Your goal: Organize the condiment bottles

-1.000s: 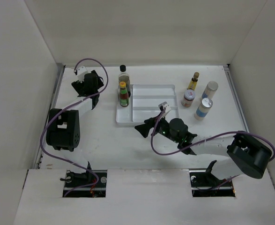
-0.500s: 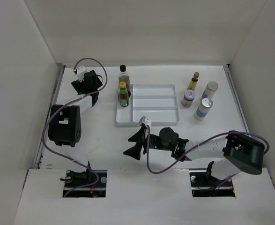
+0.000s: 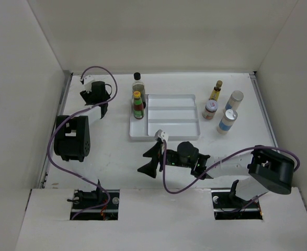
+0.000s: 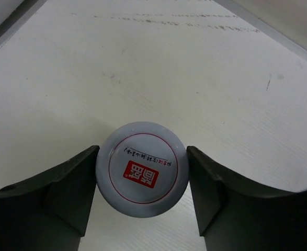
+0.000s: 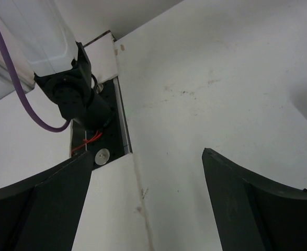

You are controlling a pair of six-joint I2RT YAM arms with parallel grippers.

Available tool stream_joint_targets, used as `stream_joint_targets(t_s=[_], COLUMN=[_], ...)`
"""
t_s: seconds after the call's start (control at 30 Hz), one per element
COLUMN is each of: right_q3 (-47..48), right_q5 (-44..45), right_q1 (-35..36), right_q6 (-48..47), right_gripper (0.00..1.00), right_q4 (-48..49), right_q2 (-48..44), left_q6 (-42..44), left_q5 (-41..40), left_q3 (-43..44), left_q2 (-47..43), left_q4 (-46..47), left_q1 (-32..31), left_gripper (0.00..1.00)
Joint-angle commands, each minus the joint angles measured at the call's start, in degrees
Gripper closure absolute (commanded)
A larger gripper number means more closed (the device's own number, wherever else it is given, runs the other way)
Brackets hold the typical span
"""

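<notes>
My left gripper (image 3: 101,99) is at the far left of the table, its jaws closed against both sides of a short silver-lidded jar (image 4: 143,175) with a red label on the lid; the top view hides the jar. It also shows in the left wrist view (image 4: 143,151). A red-green yellow-capped bottle (image 3: 138,105) stands in the left compartment of the white tray (image 3: 170,136). A black-capped bottle (image 3: 137,81) stands just behind it in the same compartment. At the right stand a slim amber bottle (image 3: 216,90), a short silver-lidded jar (image 3: 210,110) and two blue-white cylinders (image 3: 236,99) (image 3: 227,121). My right gripper (image 3: 143,163) is open and empty, in front of the tray.
White walls close the table in at the back and both sides. The right wrist view shows my right gripper (image 5: 148,154) over the table's near edge, with the left arm's base mount (image 5: 82,104) and a white cover plate (image 5: 111,209) below.
My right gripper has drawn back from the tray's front edge toward the near left, then held still. My left gripper has shifted slightly at the far left.
</notes>
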Motion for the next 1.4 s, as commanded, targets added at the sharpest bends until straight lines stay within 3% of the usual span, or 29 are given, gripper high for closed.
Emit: stream_joint_targets(t_s=[0.0,0.1,0.17,0.3,0.47,0.57,0.63,0.67,0.77,1.0,1.37], right_q3=[2.0,1.6,1.5,-0.7,-2.5,-2.7,-3.4,-4.1,-5.9,-9.3,-8.9], right_q5=[1.1,1.7,2.2,5.6,7.5,8.0,8.8,9.5,12.0,14.8,15.1], right_q1=[0.5,0.5,0.4,-0.6,-2.3,-3.1,-3.3,-3.8,-5.7,-9.7,-9.7], right_q6=[-1.2,-1.3,-1.1,-0.8,0.7,1.7,1.8,1.9,2.6,5.3,5.1], right_gripper=[0.09,0.09,0.09,0.09,0.10,0.17,0.34,0.48,0.72,0.72,0.72], right_q4=[1.9,2.5,2.7,5.5,8.4,8.8,9.6,10.2,11.5,13.5,13.5], right_q2=[-0.4,-0.8,-1.2,-3.6,-4.8,-5.1,-6.0,-6.7,-8.8,-12.8,-11.9], left_q6=[0.3,0.1,0.1,-0.4,-0.5,-0.6,-1.1,-1.4,-1.9,-1.9,-1.9], left_q5=[0.5,0.1,-0.4,-1.0,-1.0,-0.5,-0.8,-1.0,-0.7,-0.3,0.3], left_q3=[2.3,0.8,-2.4,-11.9,-20.3,-21.6,-22.0,-22.0,-20.7,-19.4,-20.6], left_q2=[-0.4,-2.7,-6.6,-19.0,-33.2,-38.8,-40.4,-40.6,-38.9,-31.0,-24.7], left_q4=[0.4,0.7,2.4,4.6,1.6,-2.4,-3.3,-3.5,-2.9,1.2,6.3], left_q1=[0.7,0.7,0.4,-2.9,-12.4,-17.6,-21.6,-23.2,-27.3,-29.9,-31.8], left_gripper=[0.44,0.62,0.68,0.71,0.71,0.71,0.71,0.71,0.71,0.71,0.69])
